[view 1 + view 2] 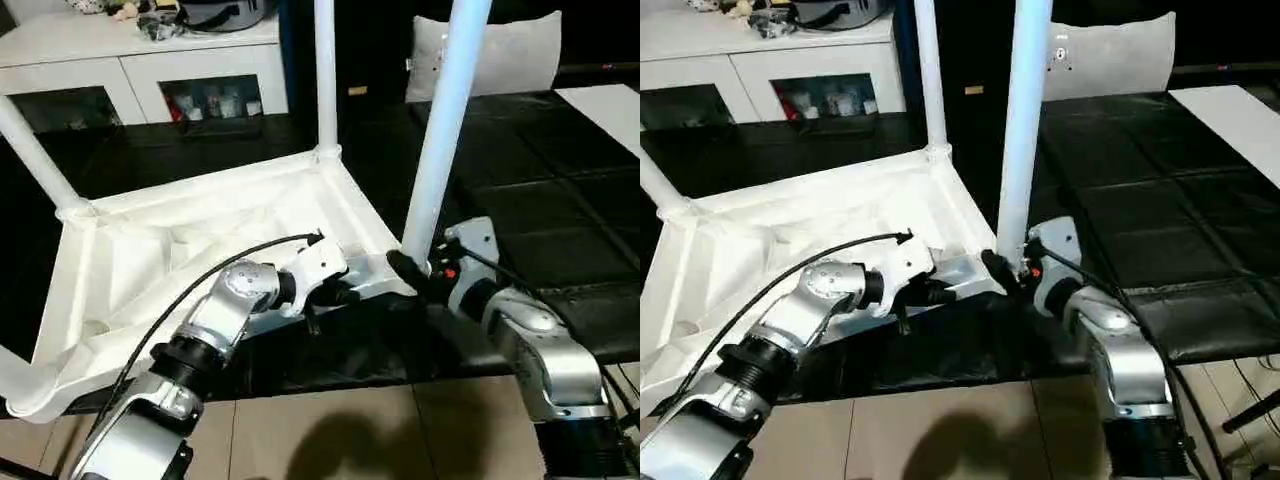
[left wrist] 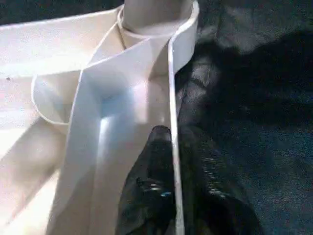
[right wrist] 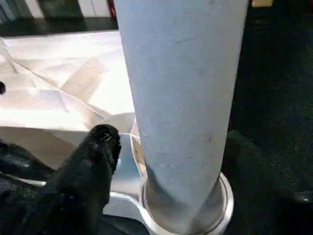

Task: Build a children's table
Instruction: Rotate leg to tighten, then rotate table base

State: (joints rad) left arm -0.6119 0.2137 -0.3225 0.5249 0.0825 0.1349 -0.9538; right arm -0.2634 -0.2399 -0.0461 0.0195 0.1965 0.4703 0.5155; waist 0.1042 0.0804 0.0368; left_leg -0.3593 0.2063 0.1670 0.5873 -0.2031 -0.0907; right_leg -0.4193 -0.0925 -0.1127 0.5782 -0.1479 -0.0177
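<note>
Left hand (image 1: 345,290) reaches in from the near side of the upturned table top (image 1: 200,255) and pinches the thin rim wall there: in its wrist view one black finger (image 2: 154,166) lies inside the wall and the other outside, nearly together on the plastic. My reading is that this grip steadies the top so it cannot slide or tip while a leg is worked at the neighbouring corner.

The children's table lies underside up, its ribs showing, on a dark quilted surface (image 1: 540,240), with the near edge hanging toward the tan floor. A leg (image 1: 30,150) rises from the top's far-left corner, and another (image 1: 325,75) stands in the far corner socket, both looking seated.

Just right of the left hand, at the top's near-right corner, the fourth leg (image 1: 440,130) stands in its socket, leaning slightly. The right hand (image 1: 420,270) is at the foot of this leg with its fingers spread; one finger (image 3: 95,161) rests beside the socket collar, and whether they touch the leg I cannot tell. It seems placed low to guide or turn the leg home.

Beyond the table top stands a white cabinet (image 1: 130,60).
</note>
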